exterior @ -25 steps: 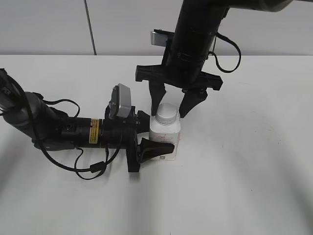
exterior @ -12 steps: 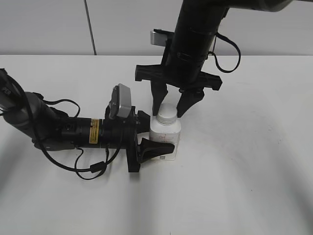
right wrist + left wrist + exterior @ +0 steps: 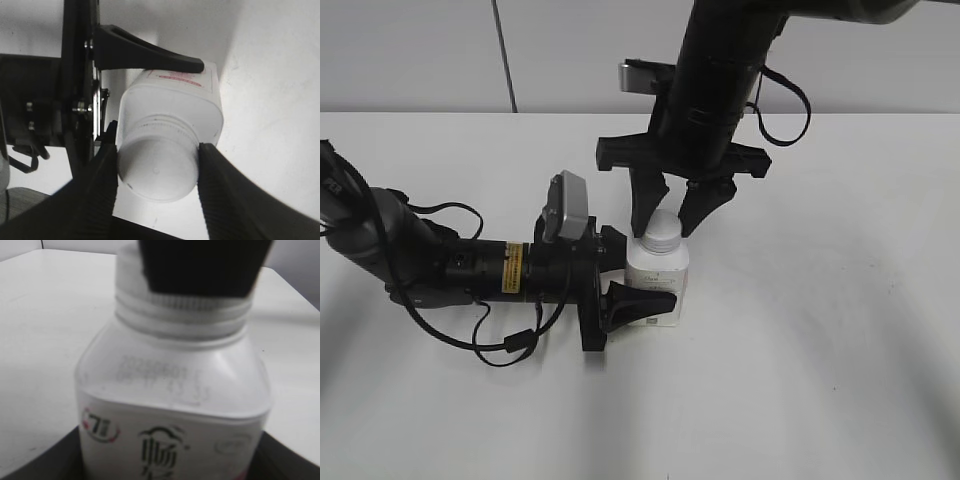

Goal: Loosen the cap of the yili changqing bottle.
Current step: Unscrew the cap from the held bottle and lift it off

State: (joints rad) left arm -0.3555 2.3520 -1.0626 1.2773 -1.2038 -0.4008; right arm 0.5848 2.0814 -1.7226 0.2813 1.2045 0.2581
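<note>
The yili changqing bottle (image 3: 658, 285) stands upright on the white table, a small squarish white bottle with faint red print. My left gripper (image 3: 640, 272) reaches in from the left and is shut on the bottle's body; in the left wrist view the bottle (image 3: 175, 405) fills the frame. My right gripper (image 3: 667, 222) comes down from above. Its two ribbed fingers touch both sides of the white screw cap (image 3: 661, 232). The right wrist view shows the cap (image 3: 157, 167) clamped between the fingers (image 3: 157, 200), with the bottle's shoulders (image 3: 170, 105) below.
The white table (image 3: 820, 330) spreads to the right and front. The left arm's body and cables (image 3: 450, 275) lie across the table's left side. A pale wall (image 3: 420, 50) stands behind.
My right gripper's fingers have closed inward from either side of the cap until they touch it. The bottle and the left gripper have not moved.
</note>
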